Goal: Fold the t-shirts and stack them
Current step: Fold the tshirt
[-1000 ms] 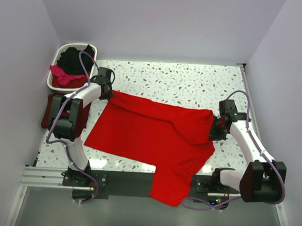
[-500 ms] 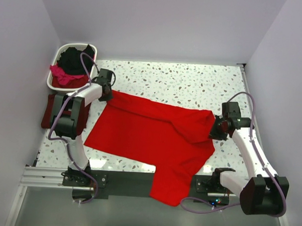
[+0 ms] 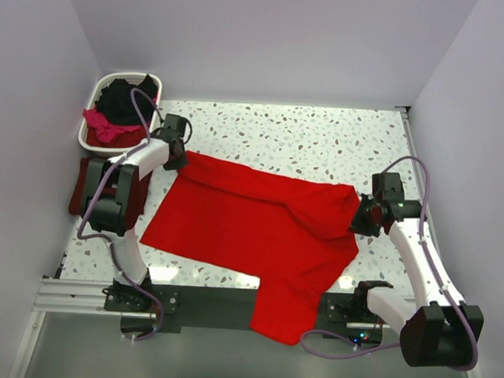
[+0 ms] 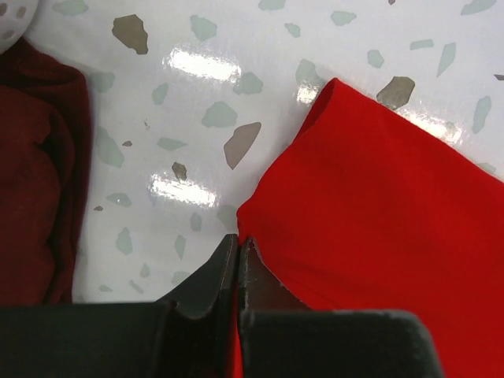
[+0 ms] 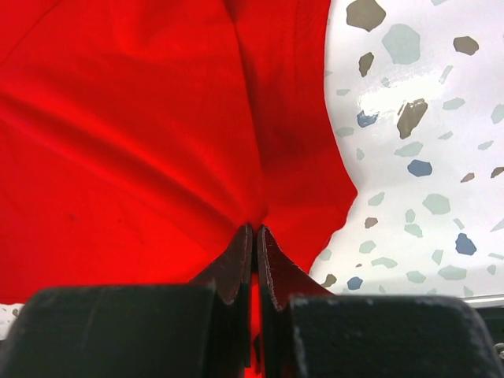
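A bright red t-shirt [image 3: 259, 227] lies spread across the table, its lower part hanging over the near edge. My left gripper [image 3: 176, 159] is shut on its far left corner [image 4: 339, 197]. My right gripper [image 3: 363, 221] is shut on its right edge, the cloth pinched between the jaws [image 5: 197, 142]. A dark maroon shirt [image 3: 83, 186] lies folded at the left edge and also shows in the left wrist view [image 4: 35, 181]. Black [image 3: 122, 100] and magenta-pink [image 3: 104, 128] shirts sit in the basket.
A white laundry basket [image 3: 97, 88] stands at the far left corner. The speckled table [image 3: 321, 138] is bounded by walls at left, back and right. A metal rail [image 3: 72, 294] runs along the near edge.
My right gripper has risen and turned slightly, the shirt's right edge staying in place. My left gripper and its corner have barely moved.
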Available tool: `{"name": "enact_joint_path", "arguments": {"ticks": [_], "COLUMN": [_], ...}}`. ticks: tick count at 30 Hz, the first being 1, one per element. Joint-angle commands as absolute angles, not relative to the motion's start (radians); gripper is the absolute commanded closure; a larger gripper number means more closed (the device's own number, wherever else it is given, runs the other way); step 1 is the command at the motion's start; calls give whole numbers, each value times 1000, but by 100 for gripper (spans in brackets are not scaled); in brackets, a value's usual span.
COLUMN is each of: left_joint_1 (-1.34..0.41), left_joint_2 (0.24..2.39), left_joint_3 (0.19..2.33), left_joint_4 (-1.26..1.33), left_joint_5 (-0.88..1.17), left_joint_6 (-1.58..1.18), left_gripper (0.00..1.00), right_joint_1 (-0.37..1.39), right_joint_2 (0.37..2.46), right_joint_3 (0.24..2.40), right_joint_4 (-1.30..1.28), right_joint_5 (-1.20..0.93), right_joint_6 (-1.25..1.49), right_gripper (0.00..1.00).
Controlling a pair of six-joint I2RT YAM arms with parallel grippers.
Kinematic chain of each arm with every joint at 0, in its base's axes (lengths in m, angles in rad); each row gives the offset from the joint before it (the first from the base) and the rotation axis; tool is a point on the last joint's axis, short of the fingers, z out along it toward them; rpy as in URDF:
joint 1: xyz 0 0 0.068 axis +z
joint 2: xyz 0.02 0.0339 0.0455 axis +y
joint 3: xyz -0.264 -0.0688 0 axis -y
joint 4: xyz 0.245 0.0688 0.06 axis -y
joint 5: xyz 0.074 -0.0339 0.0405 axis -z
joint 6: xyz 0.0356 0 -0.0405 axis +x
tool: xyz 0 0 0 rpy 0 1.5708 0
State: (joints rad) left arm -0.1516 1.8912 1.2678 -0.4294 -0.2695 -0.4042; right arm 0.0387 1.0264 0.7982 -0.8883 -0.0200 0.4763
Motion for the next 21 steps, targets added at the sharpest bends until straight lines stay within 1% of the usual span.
{"name": "enact_joint_path", "arguments": {"ticks": [1, 8, 16, 20, 21], "left_joint_1": [-144, -144, -143, -143, -143], "left_joint_2": [1807, 1796, 1809, 1799, 1798], "left_joint_3": [1290, 1198, 1178, 1163, 1163], "left_joint_4": [-448, -453, -472, -466, -469], "left_joint_5": [-285, -268, -296, -307, -314], "left_joint_6": [-434, -477, -512, -531, -532], "left_gripper": [100, 100, 100, 100, 97], "right_joint_1": [37, 35, 35, 35, 35], "right_joint_2": [1005, 992, 996, 1002, 1002], "right_joint_3": [810, 808, 799, 799, 799], "right_joint_4": [-904, -917, -922, -922, -920], "right_joint_5": [-3, 20, 5, 9, 9], "right_joint_6": [497, 494, 506, 509, 511], "right_gripper": [100, 100, 100, 94, 87]}}
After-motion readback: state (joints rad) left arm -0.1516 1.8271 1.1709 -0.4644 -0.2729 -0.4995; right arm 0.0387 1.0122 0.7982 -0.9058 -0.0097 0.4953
